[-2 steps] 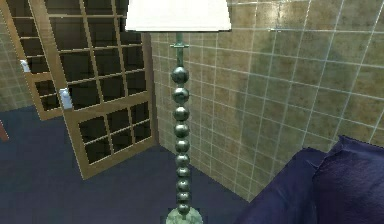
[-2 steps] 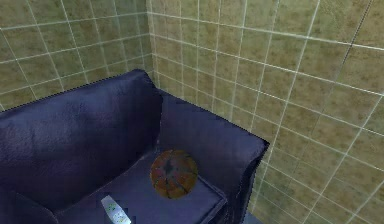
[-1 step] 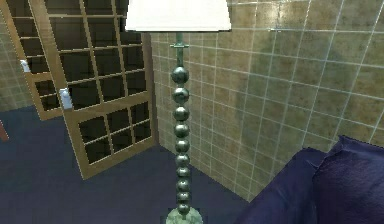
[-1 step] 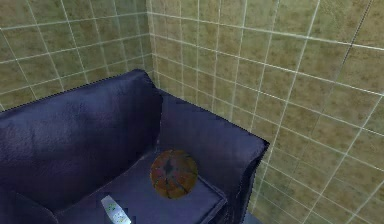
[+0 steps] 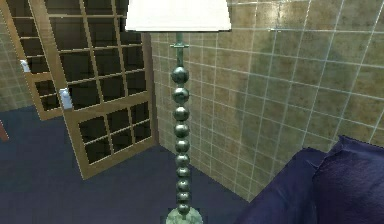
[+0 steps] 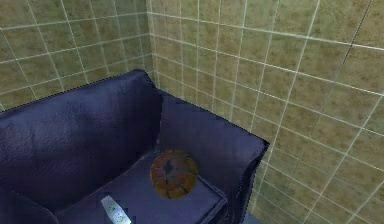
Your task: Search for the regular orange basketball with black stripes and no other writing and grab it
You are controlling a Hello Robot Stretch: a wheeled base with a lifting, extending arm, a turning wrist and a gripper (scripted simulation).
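An orange ball with dark stripes (image 6: 171,174) lies on the seat of a dark blue armchair (image 6: 80,140) in the arm side view, close against the chair's right armrest. A small grey oblong object (image 6: 115,210) lies on the same seat, nearer the bottom edge.
A floor lamp (image 5: 181,120) with a white shade and a beaded metal pole stands in the middle of the forward view. Behind it is a tiled wall (image 5: 290,90). A wooden glazed door (image 5: 100,80) stands at the left. The dark blue armchair (image 5: 330,185) fills the lower right corner.
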